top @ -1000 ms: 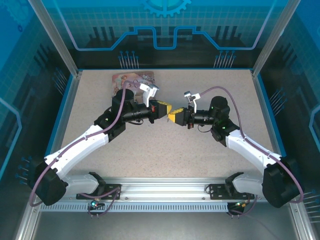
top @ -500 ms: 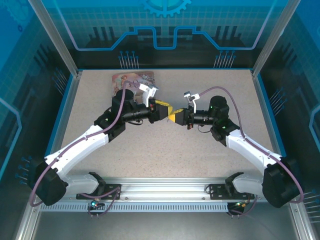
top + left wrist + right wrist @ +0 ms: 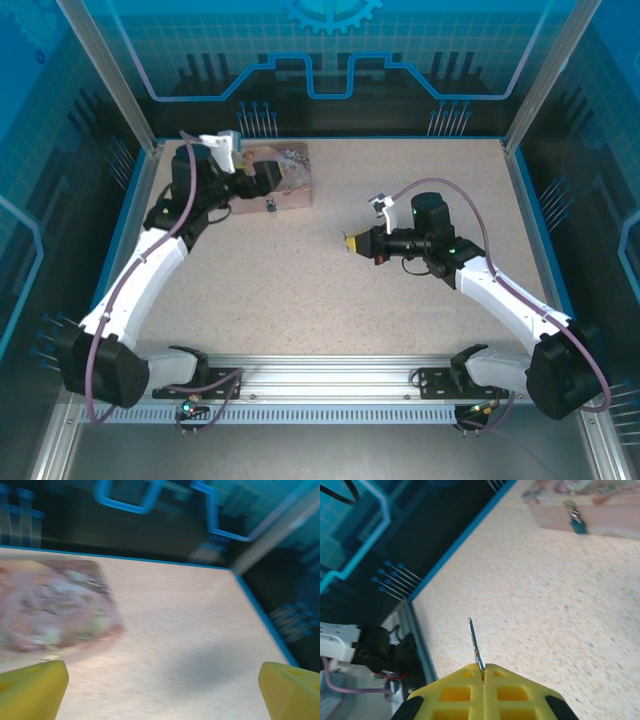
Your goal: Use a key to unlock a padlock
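Key (image 3: 474,642) is sticking blade-out from right gripper (image 3: 482,672), pinched fully closed, ready for inserting. Padlock (image 3: 577,522) is hanging off pink tin (image 3: 55,605) at 11 o'clock on table (image 3: 330,300); left gripper (image 3: 162,677) is gaping wide, empty, probably to brace tin.

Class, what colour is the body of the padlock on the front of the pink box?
Blue. The padlock shows best in the right wrist view.

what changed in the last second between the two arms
The left claw opened and swung away from the middle to the far left, by the pink tin box. The right claw stayed near the middle, shut on the key. That box and the padlock did not move.
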Controlling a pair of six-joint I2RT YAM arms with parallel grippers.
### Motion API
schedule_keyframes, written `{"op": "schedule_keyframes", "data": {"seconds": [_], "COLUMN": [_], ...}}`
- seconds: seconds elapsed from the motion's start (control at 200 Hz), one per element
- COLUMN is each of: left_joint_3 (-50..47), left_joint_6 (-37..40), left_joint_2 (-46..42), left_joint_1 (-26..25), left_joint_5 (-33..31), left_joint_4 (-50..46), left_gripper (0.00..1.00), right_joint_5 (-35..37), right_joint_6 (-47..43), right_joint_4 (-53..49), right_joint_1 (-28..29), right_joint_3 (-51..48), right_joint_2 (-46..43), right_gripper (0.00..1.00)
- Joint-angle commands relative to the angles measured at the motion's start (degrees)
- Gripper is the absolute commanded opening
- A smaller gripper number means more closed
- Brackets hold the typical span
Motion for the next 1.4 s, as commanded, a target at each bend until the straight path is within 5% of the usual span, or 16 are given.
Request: {"op": "schedule_keyframes", "data": {"seconds": [0.0, 0.195, 0.475, 0.84, 1.211, 1.396], "left_joint_3": [4.3, 15.5, 31.9, 42.6, 41.8, 38.0], "left_joint_6": [5.7, 5.7, 8.0, 6.8, 12.1, 17.2], "left_joint_2": [7.4, 24.9, 45.3, 56.8, 60.9, 59.9], "left_joint_1": [5.8, 13.5, 14.9, 14.4, 11.7, 8.0], "left_joint_5": [-9.6, -10.9, -9.5, -3.2, -5.4, -6.4], "left_joint_4": [-7.2, -9.6, -12.1, -15.7, -21.3, -21.8], "left_gripper": [0.99, 0.99, 0.99, 0.98, 0.71, 0.68], "right_joint_5": [5.1, 5.6, 5.4, 5.8, 6.7, 7.0], "right_joint_6": [-3.2, -3.5, -3.1, -3.1, -3.5, -3.6], "right_joint_4": [-6.2, -6.6, -6.9, -7.9, -9.3, -9.9], "right_joint_1": [-0.7, -1.1, -2.2, -2.5, -2.7, -2.8], "right_joint_3": [1.6, 1.0, -0.4, -0.6, -0.2, -0.2], "right_joint_2": [-1.1, -2.7, -4.3, -5.5, -7.0, -7.5], "right_gripper": [0.00, 0.00, 0.00, 0.00, 0.00, 0.00]}}
